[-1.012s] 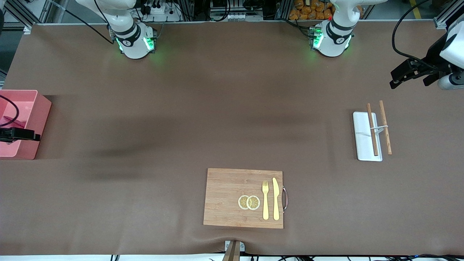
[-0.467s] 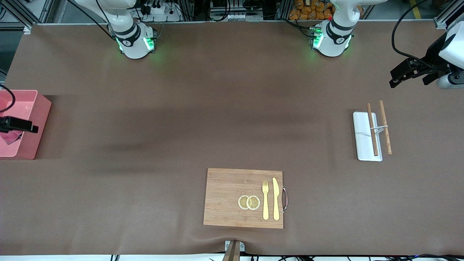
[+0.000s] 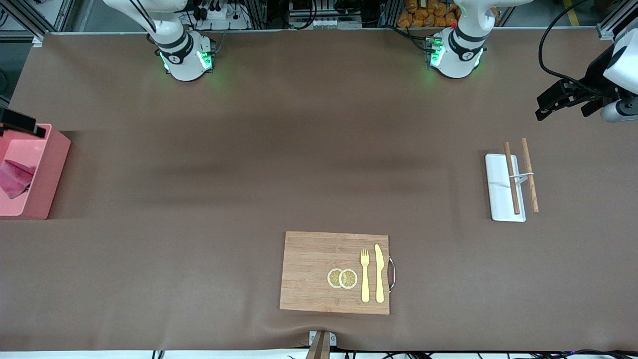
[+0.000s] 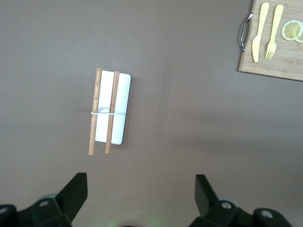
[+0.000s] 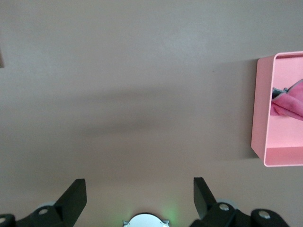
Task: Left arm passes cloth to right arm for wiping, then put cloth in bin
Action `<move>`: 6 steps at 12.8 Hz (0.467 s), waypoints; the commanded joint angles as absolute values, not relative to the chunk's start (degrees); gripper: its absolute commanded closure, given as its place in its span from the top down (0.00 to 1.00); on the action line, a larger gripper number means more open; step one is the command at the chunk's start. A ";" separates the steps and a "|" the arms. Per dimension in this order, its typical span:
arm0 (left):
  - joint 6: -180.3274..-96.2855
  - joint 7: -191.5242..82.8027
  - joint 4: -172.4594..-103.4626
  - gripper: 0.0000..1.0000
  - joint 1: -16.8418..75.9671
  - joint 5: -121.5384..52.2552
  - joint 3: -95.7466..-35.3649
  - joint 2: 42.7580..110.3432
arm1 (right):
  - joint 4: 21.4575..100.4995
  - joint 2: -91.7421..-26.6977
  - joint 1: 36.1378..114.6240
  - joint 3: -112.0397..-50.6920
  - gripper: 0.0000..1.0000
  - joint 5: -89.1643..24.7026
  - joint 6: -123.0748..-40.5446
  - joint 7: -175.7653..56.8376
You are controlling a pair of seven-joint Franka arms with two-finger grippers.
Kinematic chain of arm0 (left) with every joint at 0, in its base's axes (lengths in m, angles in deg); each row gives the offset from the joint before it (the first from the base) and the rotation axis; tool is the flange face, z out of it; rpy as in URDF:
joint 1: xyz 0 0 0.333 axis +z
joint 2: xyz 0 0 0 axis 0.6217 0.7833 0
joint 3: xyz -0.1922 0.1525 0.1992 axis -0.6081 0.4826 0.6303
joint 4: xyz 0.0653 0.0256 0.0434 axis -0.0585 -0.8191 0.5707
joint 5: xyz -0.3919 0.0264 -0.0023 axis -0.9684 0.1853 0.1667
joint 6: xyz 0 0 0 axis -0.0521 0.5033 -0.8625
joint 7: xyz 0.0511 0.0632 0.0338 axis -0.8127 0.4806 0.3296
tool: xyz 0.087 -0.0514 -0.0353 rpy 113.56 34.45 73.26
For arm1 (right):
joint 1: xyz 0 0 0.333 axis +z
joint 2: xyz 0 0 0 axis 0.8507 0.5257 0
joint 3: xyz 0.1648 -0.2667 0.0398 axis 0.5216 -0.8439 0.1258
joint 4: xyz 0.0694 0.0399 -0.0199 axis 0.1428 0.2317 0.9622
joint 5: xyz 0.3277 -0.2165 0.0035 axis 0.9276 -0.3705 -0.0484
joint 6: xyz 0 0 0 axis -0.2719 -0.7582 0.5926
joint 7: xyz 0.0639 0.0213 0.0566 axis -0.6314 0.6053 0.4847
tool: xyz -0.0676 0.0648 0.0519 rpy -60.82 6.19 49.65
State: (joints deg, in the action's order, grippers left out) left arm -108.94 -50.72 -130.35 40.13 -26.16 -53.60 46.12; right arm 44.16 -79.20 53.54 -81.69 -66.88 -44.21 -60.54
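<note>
The magenta-pink cloth [image 3: 14, 178] lies crumpled inside the pink bin [image 3: 47, 169] at the right arm's end of the table. It also shows in the right wrist view [image 5: 289, 101], inside the bin [image 5: 259, 118]. My right gripper [image 3: 22, 124] is up in the air beside the bin; in its wrist view [image 5: 139, 198] it is open and empty. My left gripper [image 3: 546, 107] waits in the air at the left arm's end of the table, open and empty in its wrist view [image 4: 140, 196].
A wooden board [image 3: 335, 272] with a yellow fork, a knife and lemon slices lies near the table's front edge. A flat white tray [image 3: 498, 187] with two brown sticks lies toward the left arm's end; it also shows in the left wrist view [image 4: 122, 109].
My right gripper has moved up and away from over the bin's inside toward the robots' side, so the cloth now shows lying in the bin. The left arm has not moved.
</note>
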 commanded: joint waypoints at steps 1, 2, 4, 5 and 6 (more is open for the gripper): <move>-108.86 -50.88 -131.68 1.00 40.28 -26.97 -53.12 44.43 | 48.79 -84.17 51.69 -79.34 1.00 -68.11 -45.29 -59.35; -108.86 -50.97 -131.68 1.00 40.28 -26.97 -53.03 44.43 | 49.05 -84.70 52.47 -79.43 1.00 -68.02 -45.12 -58.66; -108.77 -51.14 -131.76 1.00 40.28 -27.06 -53.03 44.43 | 50.11 -84.53 53.53 -79.35 1.00 -68.11 -47.82 -57.95; -108.77 -51.14 -131.76 1.00 40.28 -26.97 -53.03 44.08 | 50.89 -84.44 53.62 -79.26 1.00 -68.11 -49.93 -57.86; -108.77 -51.14 -131.94 1.00 40.28 -27.06 -53.03 44.07 | 51.08 -84.27 53.97 -79.26 1.00 -68.11 -51.08 -57.86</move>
